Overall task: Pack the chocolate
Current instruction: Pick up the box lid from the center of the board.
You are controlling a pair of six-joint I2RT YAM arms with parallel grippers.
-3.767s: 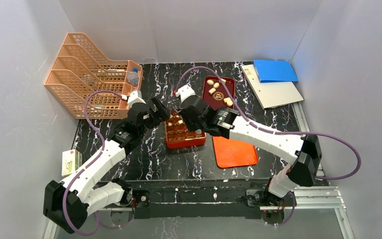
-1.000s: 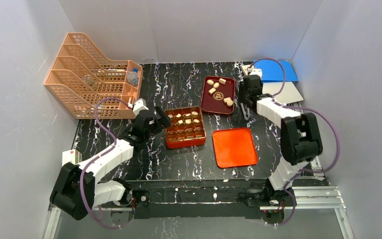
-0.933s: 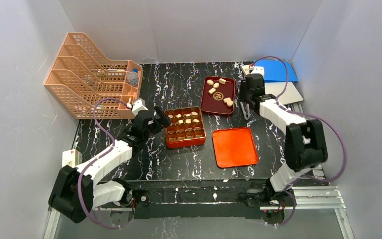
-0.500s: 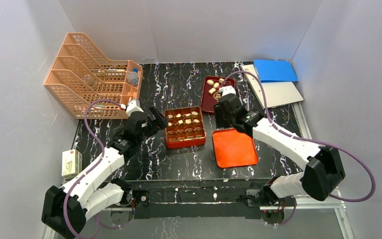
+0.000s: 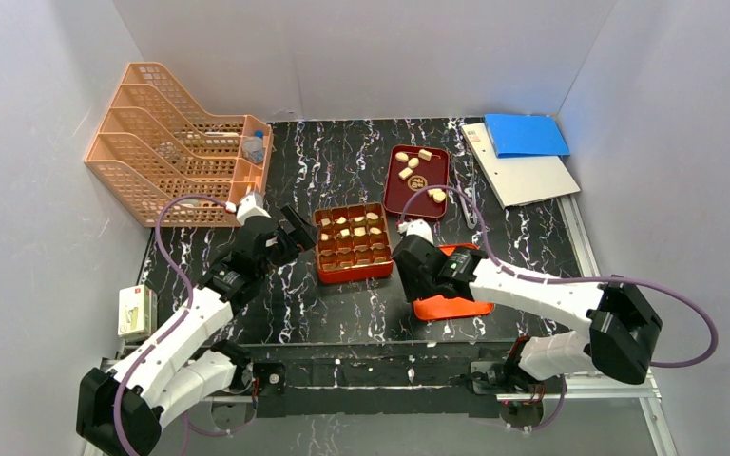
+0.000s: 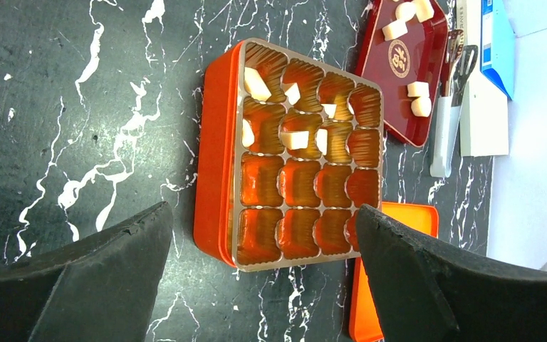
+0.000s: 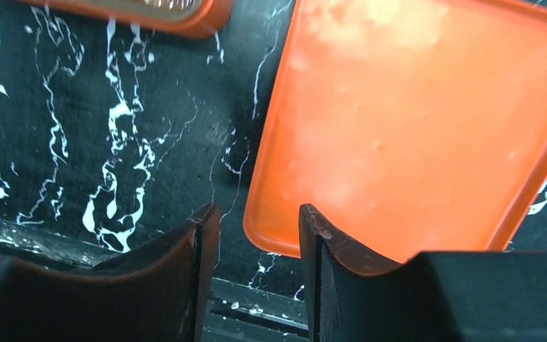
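Top view: we see the right gripper (image 5: 416, 290) has swung away from the dark red tray (image 5: 409, 198) down to the orange lid (image 5: 461, 296), at its near-left corner, carrying nothing. The left gripper (image 5: 290, 231) stays spread wide, just left of the compartmented box (image 5: 321, 249). Chocolate (image 5: 437, 195) is split: some in the box's far rows, several pieces left on the tray. We judge lidding premature.

Left wrist: jaws released and empty; near cell rows bare.

Right wrist: jaws half apart straddling the lid's edge, nothing clamped.

White-handled tool (image 5: 466, 207) lies beside the tray; file rack (image 5: 171, 142) well apart.
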